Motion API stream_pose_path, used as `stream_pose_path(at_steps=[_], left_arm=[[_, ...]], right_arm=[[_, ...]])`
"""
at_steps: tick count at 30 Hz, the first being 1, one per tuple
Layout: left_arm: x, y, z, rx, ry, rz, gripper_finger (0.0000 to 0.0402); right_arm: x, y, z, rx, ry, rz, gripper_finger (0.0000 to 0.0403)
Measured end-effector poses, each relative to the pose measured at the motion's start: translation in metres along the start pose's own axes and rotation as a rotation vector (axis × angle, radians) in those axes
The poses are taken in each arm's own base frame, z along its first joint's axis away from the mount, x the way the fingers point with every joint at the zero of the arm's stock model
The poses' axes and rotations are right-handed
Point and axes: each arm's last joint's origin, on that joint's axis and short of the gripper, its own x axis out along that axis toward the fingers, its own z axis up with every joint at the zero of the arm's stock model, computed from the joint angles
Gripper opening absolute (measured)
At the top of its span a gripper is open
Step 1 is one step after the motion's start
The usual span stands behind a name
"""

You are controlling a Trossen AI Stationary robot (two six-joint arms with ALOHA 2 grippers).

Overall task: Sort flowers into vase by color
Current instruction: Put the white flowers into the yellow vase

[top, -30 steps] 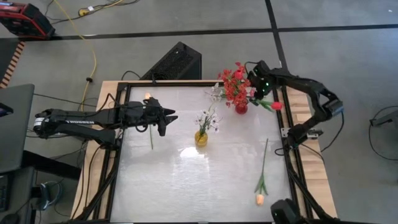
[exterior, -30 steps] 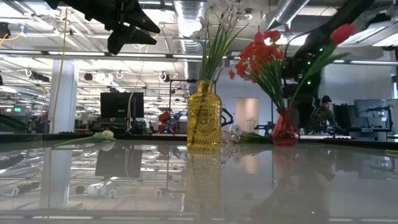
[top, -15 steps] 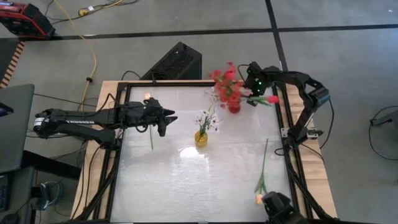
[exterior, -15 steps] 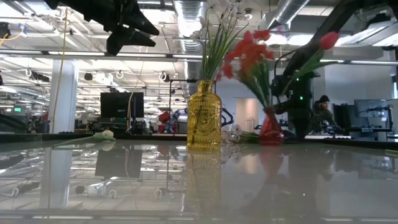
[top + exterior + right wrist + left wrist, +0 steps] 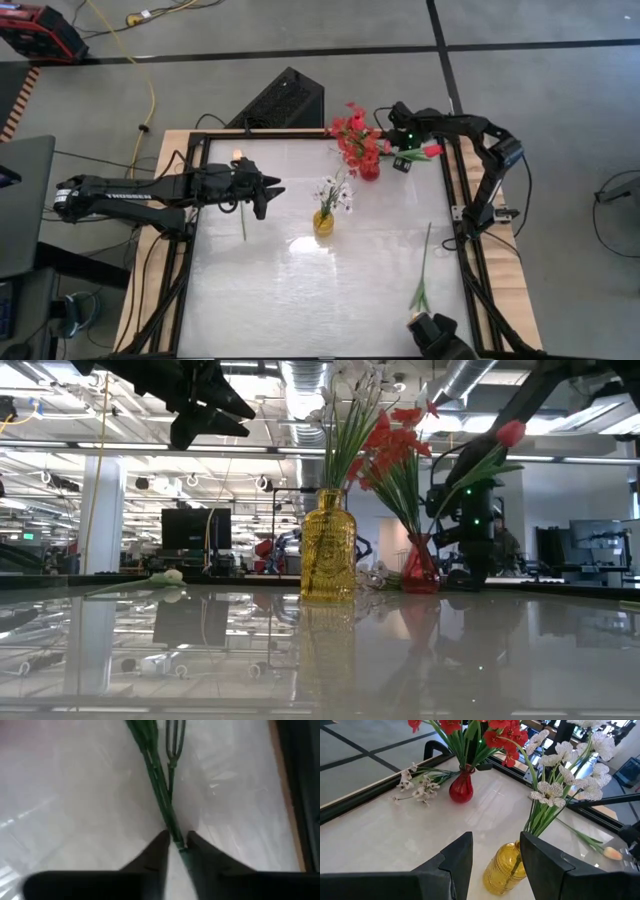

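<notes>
The right gripper, jaws closing on a white flower's stem, reaches it just beside the red vase at the surface's far edge — probably to join the white blooms. The left gripper waits with jaws apart near the yellow vase of white sprays — other flowers lie loose.

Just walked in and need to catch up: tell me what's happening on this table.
The robot is sorting artificial flowers into vases by color. The right hand is closing on a white flower's stem beside the red vase, which already holds red blooms. The left hand hovers open near the yellow vase of white flowers. A peach tulip lies on the table.
</notes>
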Motion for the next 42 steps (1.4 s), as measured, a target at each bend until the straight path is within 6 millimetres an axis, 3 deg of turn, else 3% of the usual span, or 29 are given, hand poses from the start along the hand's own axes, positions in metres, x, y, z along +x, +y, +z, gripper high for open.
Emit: stream_pose_path(at_steps=[3,9,20,24,27,35,42], left_arm=[[0.0,0.0,0.0,0.001,0.004,0.002,0.0151],[0.0,0.0,-0.001,0.002,0.009,0.003,0.0151],[0.0,0.001,-0.001,0.031,0.009,0.007,0.0151],[0.0,0.001,-0.001,0.048,0.005,0.014,0.0151],[0.0,0.002,0.001,0.061,-0.005,0.018,0.0151],[0.001,0.003,0.004,0.044,-0.036,0.021,0.0151],[0.001,0.003,0.004,0.016,-0.028,0.012,0.0151]], right_arm=[[-0.001,0.002,0.0,-0.01,0.017,-0.009,0.0024],[-0.021,0.003,-0.009,0.04,0.011,-0.051,0.0021],[-0.134,0.004,-0.054,0.131,-0.342,-0.227,0.0015],[-0.158,0.005,-0.069,0.16,-0.517,-0.152,0.0015],[-0.151,0.004,-0.066,0.169,-0.536,-0.062,0.0019],[-0.087,-0.021,-0.036,0.27,-0.377,0.067,0.0112],[-0.049,-0.032,-0.015,0.298,-0.305,0.135,0.017]])
